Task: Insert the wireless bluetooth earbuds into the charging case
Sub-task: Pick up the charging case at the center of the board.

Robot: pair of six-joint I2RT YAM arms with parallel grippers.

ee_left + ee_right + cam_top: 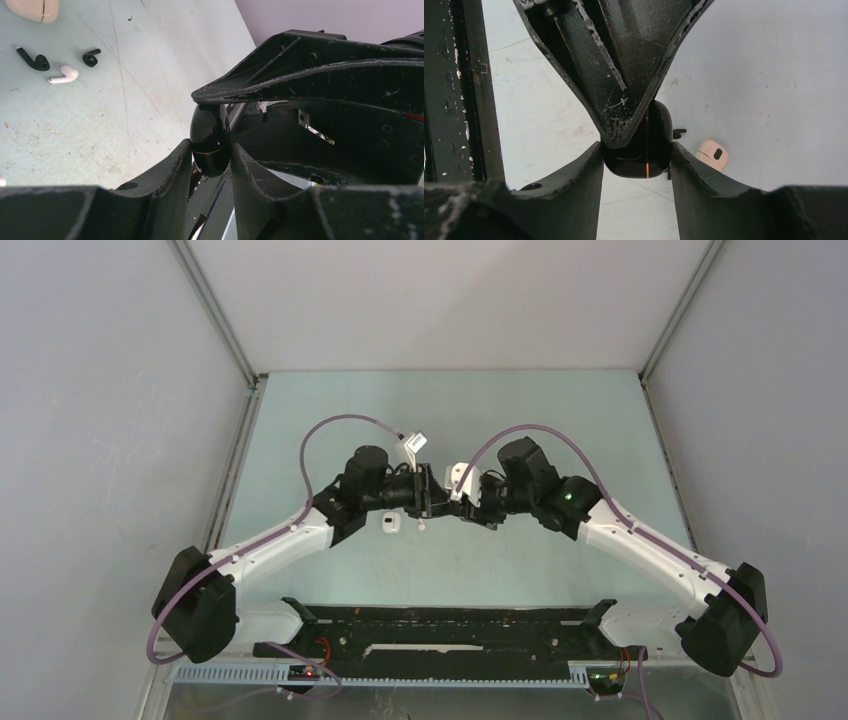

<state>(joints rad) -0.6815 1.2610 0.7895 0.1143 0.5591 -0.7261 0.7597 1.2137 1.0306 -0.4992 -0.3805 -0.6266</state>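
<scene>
Both arms meet above the middle of the desk (150, 80), with a glossy black charging case (207, 127) suspended between them. My left tool (211, 150) has its fingers pressed against either side of the case, and my right tool (636, 148) is clenched on it from the opposite direction, so each grasps the same shell. I cannot tell whether the lid is open. The earbuds lie loose on the desk, well apart from the case: two black earbuds (34, 61) (91, 56) with a white earbud (64, 75) between them, and a beige case (31, 7) lies near them. None is in a charging case yet, in my judgement. I expect each bud to be very light, rigid and smooth, and therefore liable to skid or flip under a fingertip. The bulbous head offers the broader purchase, while the stem is thin and likely to twist. The polished case looks slippery and needs a firm hold across its flat faces.
</scene>
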